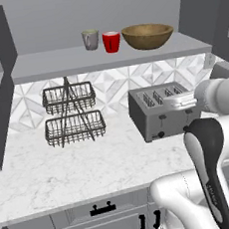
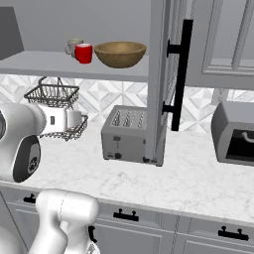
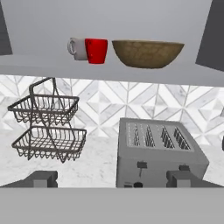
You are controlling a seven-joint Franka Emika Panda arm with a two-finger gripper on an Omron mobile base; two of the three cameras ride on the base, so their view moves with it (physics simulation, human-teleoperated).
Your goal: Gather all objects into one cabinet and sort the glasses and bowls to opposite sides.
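Shelf (image 1: 56, 62): grey mug (image 1: 90, 39) and red cup (image 1: 111, 41) grouped left, wooden bowl (image 1: 148, 35) right, kinds apart.
Gripper (image 3: 112, 179): jaws wide, holding nothing, facing the toaster (image 3: 158, 153).

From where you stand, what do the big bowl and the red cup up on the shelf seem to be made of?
The bowl looks like matte wood: brown with grain-like mottling. The red cup looks like smooth ceramic or plastic: plain, even red; the render leaves it open.

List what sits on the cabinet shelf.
On the shelf: grey mug, red cup, wooden bowl. The cup partly covers the mug; the bowl's inside is hidden.
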